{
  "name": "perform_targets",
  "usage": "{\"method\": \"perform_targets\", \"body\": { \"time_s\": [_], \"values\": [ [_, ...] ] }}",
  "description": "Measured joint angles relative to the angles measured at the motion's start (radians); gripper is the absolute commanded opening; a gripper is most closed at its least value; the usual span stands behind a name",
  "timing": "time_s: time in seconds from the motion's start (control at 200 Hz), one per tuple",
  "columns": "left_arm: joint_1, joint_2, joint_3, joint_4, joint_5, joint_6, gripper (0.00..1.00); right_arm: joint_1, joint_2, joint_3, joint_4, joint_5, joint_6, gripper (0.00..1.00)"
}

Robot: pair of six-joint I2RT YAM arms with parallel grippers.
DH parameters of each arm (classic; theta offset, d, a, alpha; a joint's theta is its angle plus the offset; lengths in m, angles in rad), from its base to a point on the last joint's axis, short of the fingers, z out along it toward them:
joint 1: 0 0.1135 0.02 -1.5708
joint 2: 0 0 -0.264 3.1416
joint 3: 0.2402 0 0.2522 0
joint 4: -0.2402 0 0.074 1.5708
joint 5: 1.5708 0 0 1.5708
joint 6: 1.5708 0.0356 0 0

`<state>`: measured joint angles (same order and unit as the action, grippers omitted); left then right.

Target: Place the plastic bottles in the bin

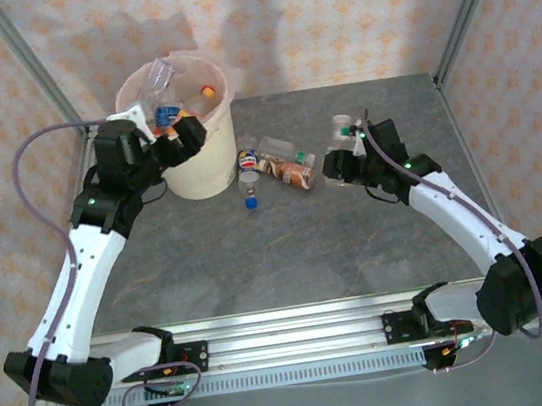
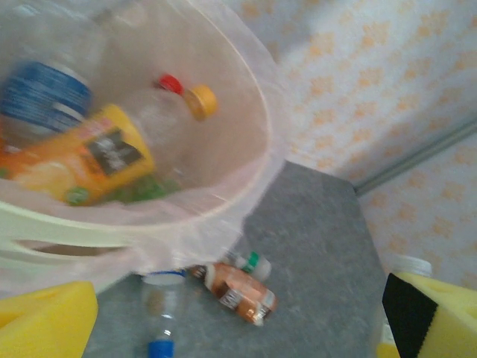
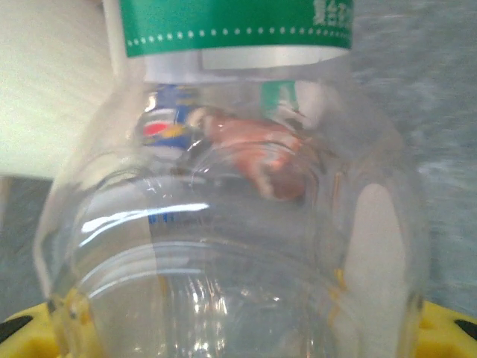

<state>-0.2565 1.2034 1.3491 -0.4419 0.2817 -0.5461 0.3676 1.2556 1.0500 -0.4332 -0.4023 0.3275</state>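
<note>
Grey table point(image 1: 357, 241) (mottled), floral walls point(image 1: 345, 11), cream bin point(image 1: 210, 163)

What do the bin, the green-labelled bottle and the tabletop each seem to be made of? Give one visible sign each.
The bin: probably cream plastic, smooth matt wall; its pink liner looks like thin translucent film. The green-labelled bottle: clear glossy plastic, since things behind show through and highlights streak it. The tabletop: matt mottled grey, perhaps laminate or stone; hard to tell.
</note>
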Motion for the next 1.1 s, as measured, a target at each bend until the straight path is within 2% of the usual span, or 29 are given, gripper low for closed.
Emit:
{"method": "perform_targets", "body": {
  "time_s": [0.195, 0.405, 0.49, 0.901, 1.096],
  "values": [
    [-0.090, 0.094, 0.079, 0.031, 0.037, -0.016, 1.00, 0.169, 0.000, 0.076, 0.046, -0.039, -0.039, 0.51],
    [-0.110, 0.160, 0.140, 0.057, 0.092, -0.030, 0.98, 0.277, 0.039, 0.164, 0.105, -0.084, -0.071, 0.51],
    [-0.110, 0.181, 0.149, 0.058, 0.124, -0.029, 0.94, 0.301, 0.067, 0.193, 0.112, -0.093, -0.080, 0.51],
    [-0.147, 0.230, 0.187, 0.056, 0.265, -0.021, 0.88, 0.354, 0.139, 0.262, 0.121, -0.108, -0.097, 0.51],
    [-0.156, 0.253, 0.201, 0.055, 0.292, -0.008, 0.76, 0.354, 0.141, 0.274, 0.137, -0.127, -0.097, 0.51]
  ]
}}
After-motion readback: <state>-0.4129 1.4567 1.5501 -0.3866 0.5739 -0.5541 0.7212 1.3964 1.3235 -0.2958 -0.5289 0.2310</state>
